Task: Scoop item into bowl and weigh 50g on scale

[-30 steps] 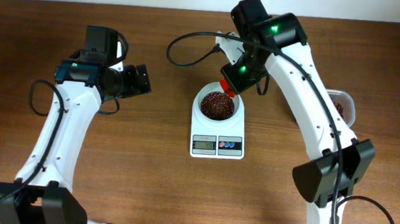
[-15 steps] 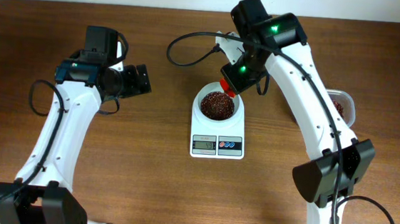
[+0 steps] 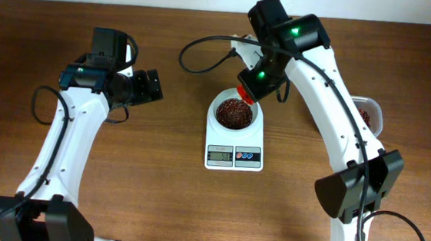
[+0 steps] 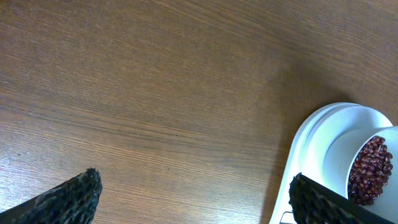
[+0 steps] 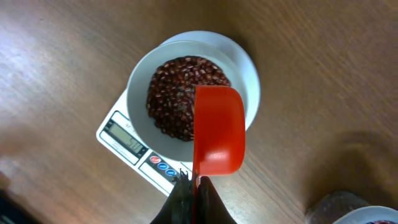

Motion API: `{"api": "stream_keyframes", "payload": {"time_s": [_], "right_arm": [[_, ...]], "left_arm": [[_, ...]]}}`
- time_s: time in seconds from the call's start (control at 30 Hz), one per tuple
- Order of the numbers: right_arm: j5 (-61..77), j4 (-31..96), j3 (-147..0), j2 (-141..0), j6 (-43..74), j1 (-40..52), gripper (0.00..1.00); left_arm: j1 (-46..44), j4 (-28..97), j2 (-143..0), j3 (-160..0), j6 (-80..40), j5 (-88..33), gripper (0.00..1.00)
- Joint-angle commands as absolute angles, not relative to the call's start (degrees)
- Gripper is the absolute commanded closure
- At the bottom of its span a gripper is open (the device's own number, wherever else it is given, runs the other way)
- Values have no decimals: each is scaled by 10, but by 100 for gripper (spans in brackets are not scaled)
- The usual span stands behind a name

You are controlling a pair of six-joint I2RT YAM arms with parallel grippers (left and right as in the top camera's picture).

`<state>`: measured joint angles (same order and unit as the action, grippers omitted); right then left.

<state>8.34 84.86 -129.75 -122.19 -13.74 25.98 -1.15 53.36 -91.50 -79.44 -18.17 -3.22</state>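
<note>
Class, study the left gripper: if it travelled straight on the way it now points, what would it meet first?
Probably the bare table, short of the scale; the left gripper, open, angles down at the wood, though depth is unclear.

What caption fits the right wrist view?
Right gripper holds red scoop over round white bowl of red-brown beans on white scale.

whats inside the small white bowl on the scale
A heap of small dark red-brown beans sits in the small round white bowl. The red plastic scoop covers one side, hiding whatever lies beneath.
</note>
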Motion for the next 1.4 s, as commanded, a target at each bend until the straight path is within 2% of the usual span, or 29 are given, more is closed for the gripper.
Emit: {"api": "stream_keyframes", "payload": {"time_s": [0.0,0.5,0.67,0.97,1.37], "right_arm": [[83,851,-1309,-1203,-147,263,96],[90,846,-1309,-1203,-135,261,96],[189,847,-1309,-1203,-133,228,96],[394,858,-1309,-1203,-133,88,96],[399,886,-1308,-1203,-132,-101,96]], "left_arm": [[-13,533,-920,-797,-180,-36,1],[-13,533,-920,-797,-180,-36,1],[-13,533,-920,-797,-180,-36,1],[-13,533,-920,-797,-180,-36,1],[-13,533,-920,-797,-180,-36,1]]}}
